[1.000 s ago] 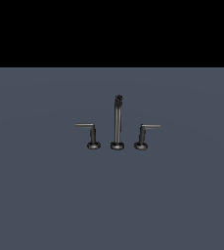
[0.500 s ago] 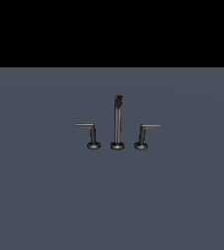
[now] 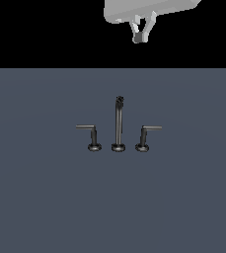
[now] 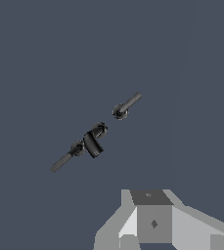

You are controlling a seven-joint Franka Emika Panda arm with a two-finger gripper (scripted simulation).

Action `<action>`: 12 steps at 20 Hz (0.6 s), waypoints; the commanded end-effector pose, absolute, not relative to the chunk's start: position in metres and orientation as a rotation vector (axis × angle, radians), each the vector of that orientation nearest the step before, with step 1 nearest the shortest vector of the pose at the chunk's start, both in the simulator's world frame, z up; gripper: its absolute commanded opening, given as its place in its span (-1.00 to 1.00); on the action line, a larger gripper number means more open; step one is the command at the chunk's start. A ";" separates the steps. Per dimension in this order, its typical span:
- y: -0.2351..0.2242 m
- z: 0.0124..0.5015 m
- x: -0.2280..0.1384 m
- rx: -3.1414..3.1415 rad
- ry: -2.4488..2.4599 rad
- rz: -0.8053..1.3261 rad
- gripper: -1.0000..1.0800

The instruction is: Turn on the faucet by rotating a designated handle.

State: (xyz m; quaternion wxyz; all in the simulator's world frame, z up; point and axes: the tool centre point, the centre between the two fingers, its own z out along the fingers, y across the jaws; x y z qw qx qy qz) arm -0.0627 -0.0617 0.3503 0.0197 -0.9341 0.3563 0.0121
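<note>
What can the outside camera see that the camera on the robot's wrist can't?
Only the exterior view shows the faucet from the side: the spout standing tall and the round bases under both levers, with the gripper hanging high above them. Only the wrist view looks straight down, so the spout's curled tip shows from above, and the gripper body fills one corner close up. Both show the designated handle, its twin lever and the plain grey floor.

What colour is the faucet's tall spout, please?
Dark metallic grey, almost black; the spout shows best in the exterior view.
</note>
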 end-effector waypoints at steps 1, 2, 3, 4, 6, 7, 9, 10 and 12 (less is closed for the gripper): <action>-0.069 0.331 -0.047 -2.852 1.219 0.037 -1.00; -0.072 0.323 -0.041 -2.833 1.264 0.037 -1.00; -0.075 0.315 -0.035 -2.814 1.308 0.037 -1.00; -0.078 0.306 -0.030 -2.794 1.351 0.036 -1.00; -0.084 0.289 -0.019 -2.752 1.438 0.035 -1.00; -0.088 0.280 -0.014 -2.731 1.481 0.035 -1.00; -0.094 0.262 -0.005 -2.685 1.566 0.033 -1.00; -0.097 0.253 -0.001 -2.662 1.608 0.033 -1.00; -0.104 0.234 0.007 -2.613 1.691 0.030 -1.00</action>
